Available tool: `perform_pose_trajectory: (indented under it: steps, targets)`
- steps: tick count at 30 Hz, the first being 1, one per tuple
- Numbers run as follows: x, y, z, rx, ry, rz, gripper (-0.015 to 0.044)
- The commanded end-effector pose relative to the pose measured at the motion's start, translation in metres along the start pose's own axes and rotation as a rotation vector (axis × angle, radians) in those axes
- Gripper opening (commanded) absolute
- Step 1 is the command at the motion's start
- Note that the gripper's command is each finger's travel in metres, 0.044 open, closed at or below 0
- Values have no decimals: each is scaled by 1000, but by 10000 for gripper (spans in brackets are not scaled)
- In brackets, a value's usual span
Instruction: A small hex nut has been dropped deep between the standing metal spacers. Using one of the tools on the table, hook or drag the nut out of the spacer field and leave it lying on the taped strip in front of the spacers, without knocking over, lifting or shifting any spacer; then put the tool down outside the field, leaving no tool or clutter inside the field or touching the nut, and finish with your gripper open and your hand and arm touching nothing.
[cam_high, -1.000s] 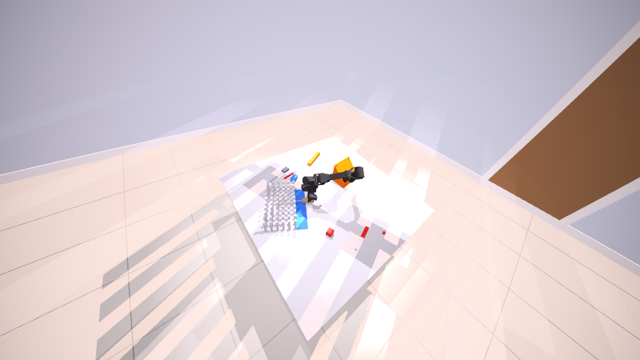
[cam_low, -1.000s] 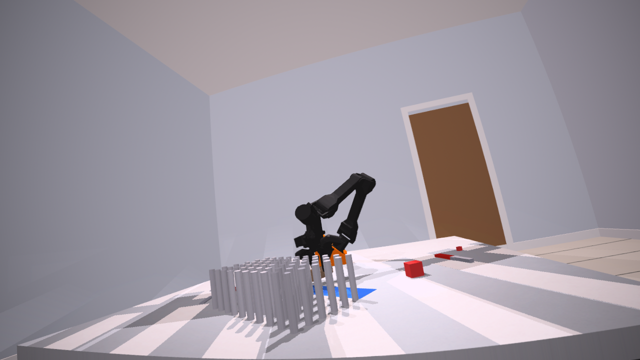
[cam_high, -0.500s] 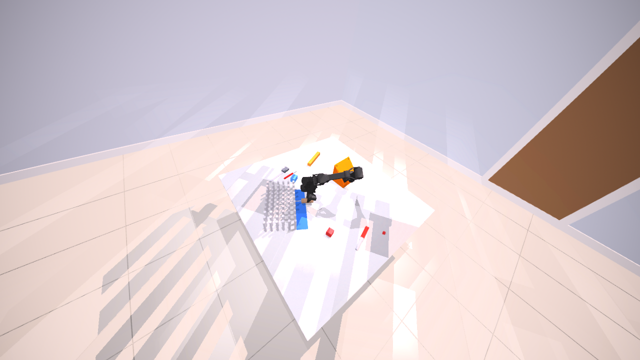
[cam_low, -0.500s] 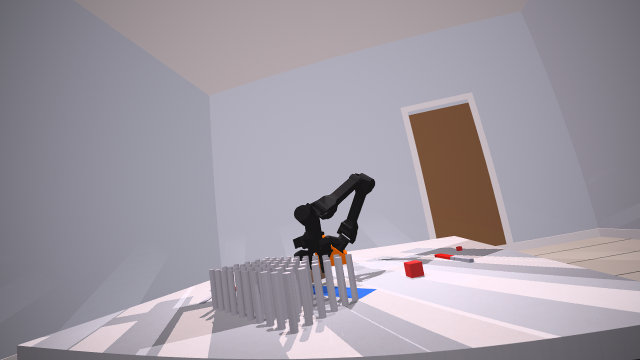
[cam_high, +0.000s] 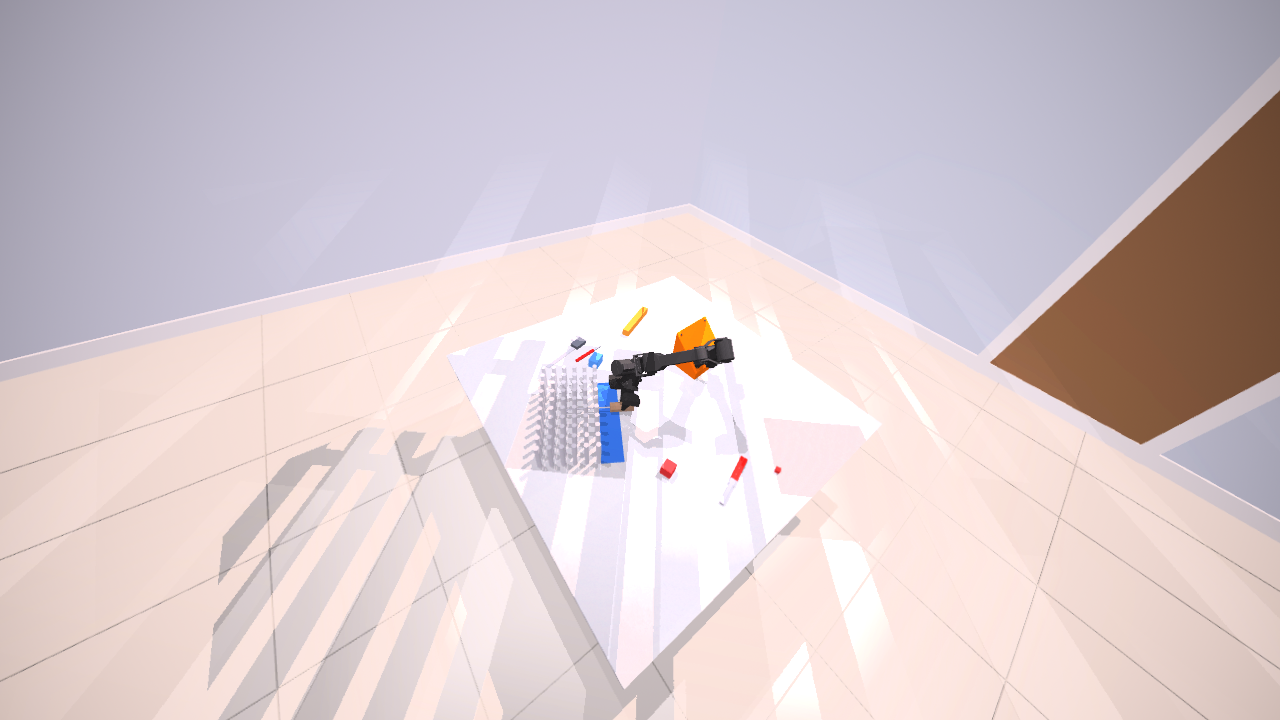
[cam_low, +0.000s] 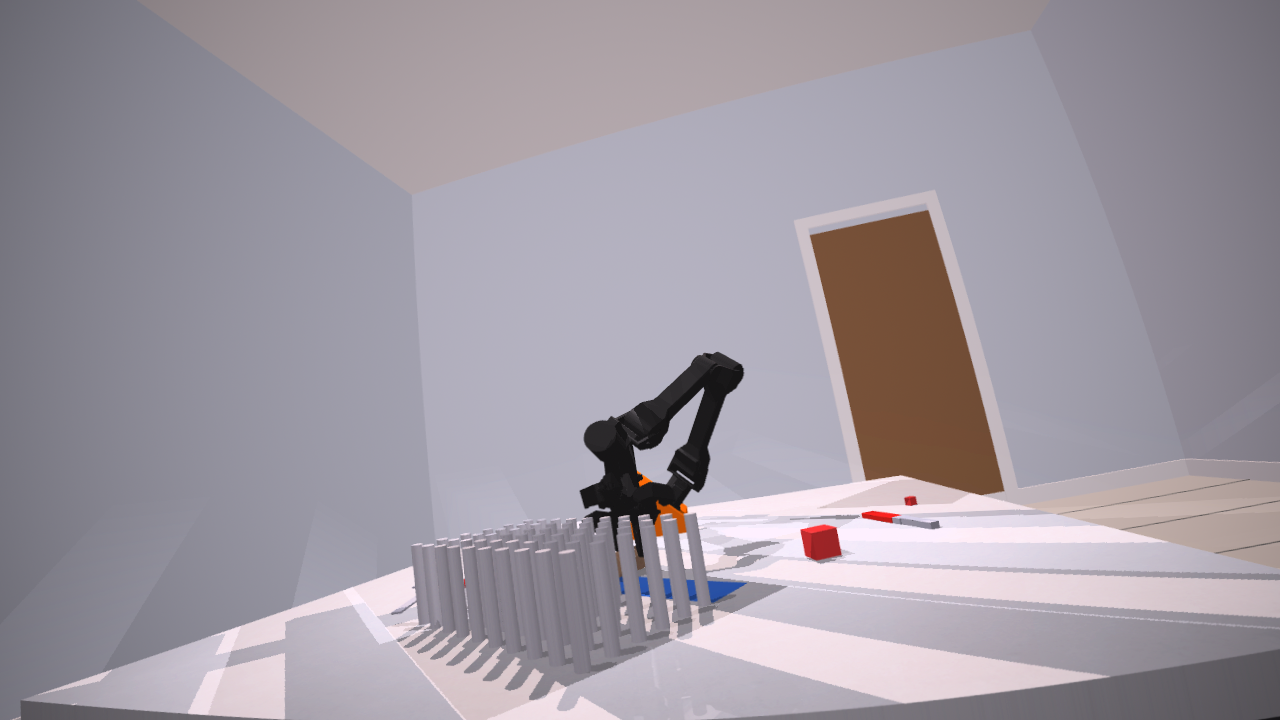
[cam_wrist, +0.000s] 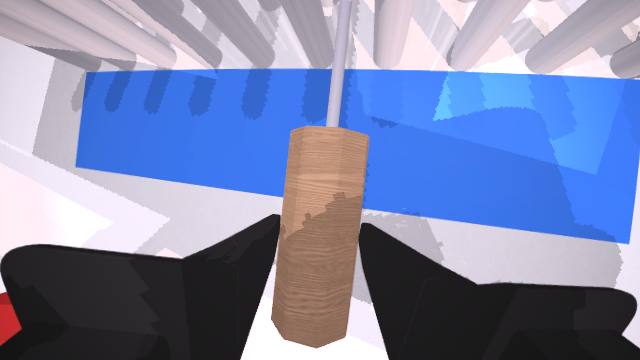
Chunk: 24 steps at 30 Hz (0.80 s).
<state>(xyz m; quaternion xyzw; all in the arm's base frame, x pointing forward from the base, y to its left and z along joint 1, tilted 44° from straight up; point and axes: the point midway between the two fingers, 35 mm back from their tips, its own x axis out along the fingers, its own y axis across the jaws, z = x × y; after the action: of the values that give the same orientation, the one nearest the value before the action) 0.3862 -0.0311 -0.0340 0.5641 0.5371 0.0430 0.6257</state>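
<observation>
My gripper (cam_wrist: 320, 227) (cam_high: 623, 404) is shut on the wooden handle (cam_wrist: 322, 220) of a hook tool. Its thin grey shaft (cam_wrist: 339, 60) runs forward over the blue taped strip (cam_wrist: 175, 135) (cam_high: 611, 438) (cam_low: 716, 588) and in between the standing grey spacers (cam_high: 563, 420) (cam_low: 537, 573) (cam_wrist: 392, 35). The handle reaches over the near edge of the strip. The tool's tip and the hex nut are hidden among the spacers.
On the white table (cam_high: 680, 537) lie a red cube (cam_high: 667, 468) (cam_low: 819, 540), a red-and-grey marker (cam_high: 733, 479) (cam_low: 899, 518), a tiny red piece (cam_high: 776, 469), a yellow bar (cam_high: 634, 320), a dark small block (cam_high: 578, 342) and a thin red tool (cam_high: 586, 355). The arm's orange base (cam_high: 691, 344) stands behind.
</observation>
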Motion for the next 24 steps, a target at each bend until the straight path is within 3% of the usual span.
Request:
perform_pose_trajectory:
  steps: [1,24]
  targets:
    - [4,-4,-2,8,0,-4,0]
    - [6,-7,-2,12,2,-6,0]
